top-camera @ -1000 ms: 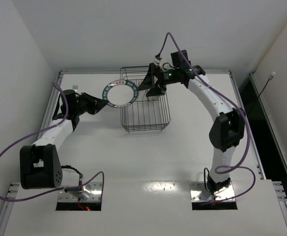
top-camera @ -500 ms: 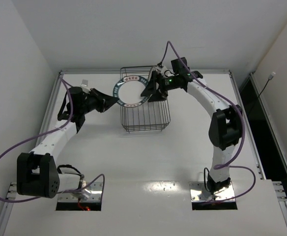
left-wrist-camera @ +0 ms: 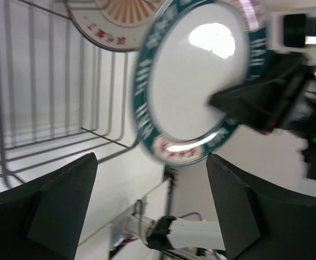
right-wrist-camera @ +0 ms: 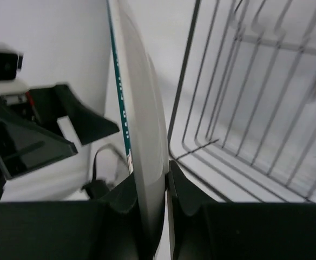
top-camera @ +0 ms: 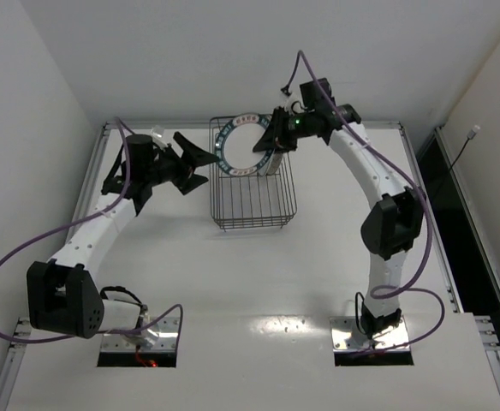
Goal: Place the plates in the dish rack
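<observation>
The teal-rimmed plate (top-camera: 240, 144) hangs tilted above the far left corner of the dish rack (top-camera: 252, 201). My right gripper (top-camera: 264, 147) is shut on its right rim; in the right wrist view the plate (right-wrist-camera: 142, 108) is edge-on between the fingers of that gripper (right-wrist-camera: 166, 176). My left gripper (top-camera: 197, 163) stands open just left of the plate, apart from it. The left wrist view has the plate (left-wrist-camera: 196, 81) beyond the open left gripper (left-wrist-camera: 151, 160). A plate with an orange sunburst (left-wrist-camera: 114, 19) stands inside the rack (left-wrist-camera: 50, 108).
The rack's wire wall (right-wrist-camera: 244, 108) runs close beside the held plate. A raised rail (top-camera: 87, 184) edges the table on the left, and a white wall rises behind the rack.
The left gripper opened and let go of the teal-rimmed plate. The right gripper shut on its rim. The plate has moved right and back, to above the rack.
</observation>
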Robot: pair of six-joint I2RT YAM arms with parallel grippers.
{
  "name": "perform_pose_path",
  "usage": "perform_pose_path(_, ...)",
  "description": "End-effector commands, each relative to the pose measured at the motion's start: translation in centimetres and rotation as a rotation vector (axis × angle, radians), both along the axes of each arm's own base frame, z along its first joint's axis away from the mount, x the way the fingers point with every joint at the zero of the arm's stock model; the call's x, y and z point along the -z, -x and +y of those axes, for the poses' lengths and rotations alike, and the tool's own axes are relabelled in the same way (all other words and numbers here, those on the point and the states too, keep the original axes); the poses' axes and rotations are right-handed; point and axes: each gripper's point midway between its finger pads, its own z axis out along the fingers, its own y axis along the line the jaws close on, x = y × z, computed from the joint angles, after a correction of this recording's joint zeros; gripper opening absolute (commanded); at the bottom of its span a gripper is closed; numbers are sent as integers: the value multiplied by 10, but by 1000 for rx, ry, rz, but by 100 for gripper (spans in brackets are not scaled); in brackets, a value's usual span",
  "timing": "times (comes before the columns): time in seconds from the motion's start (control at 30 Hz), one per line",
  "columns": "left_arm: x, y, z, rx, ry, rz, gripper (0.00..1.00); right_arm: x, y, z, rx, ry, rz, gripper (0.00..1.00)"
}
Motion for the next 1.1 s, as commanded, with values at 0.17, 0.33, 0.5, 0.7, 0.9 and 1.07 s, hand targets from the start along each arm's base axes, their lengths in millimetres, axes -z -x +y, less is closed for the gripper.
perform_pose_path(0.17, 17, 15, 77, -216, -390, 176, 80, -60, -53, -85, 379, 499, -308, 0)
perform_pose_path(0.33, 30, 31, 104, -290, -549, 247, 80, -37, -59, -106, 476, 741, -359, 0)
perform_pose_path(0.5, 40, 32, 95, -245, -600, 264, 80, -24, -75, -81, 455, 874, -440, 0)
perform_pose_path(0.7, 34, 21, 85, -221, -653, 248, 80, 3, -85, -69, 457, 981, -466, 0)
perform_pose_path(0.9, 40, 17, 73, -176, -725, 242, 80, 24, -92, -64, 458, 1047, -471, 0)
perform_pose_path(1.07, 46, 17, 73, -166, -758, 259, 80, 39, -105, -54, 476, 1020, -467, 0)
